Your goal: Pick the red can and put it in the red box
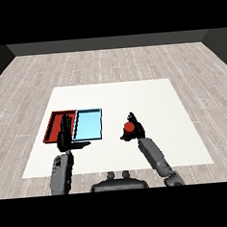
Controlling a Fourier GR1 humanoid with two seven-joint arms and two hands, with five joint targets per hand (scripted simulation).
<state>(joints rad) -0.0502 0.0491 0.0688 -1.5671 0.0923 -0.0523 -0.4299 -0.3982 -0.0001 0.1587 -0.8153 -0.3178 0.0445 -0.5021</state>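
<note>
The red can (128, 128) stands right of the trays, and my right hand (136, 129) is curled round it, with fingers behind it and the thumb in front. The red tray (53, 126) lies at the left of the white table, side by side with the light blue tray (89, 124). My left hand (65, 135) is held up with straight fingers over the red tray's right edge, thumb pointing right. It holds nothing.
The white table (148, 98) spreads wide behind and to the right of the can. A grey wooden floor surrounds it. Both grey forearms come in from the lower edge.
</note>
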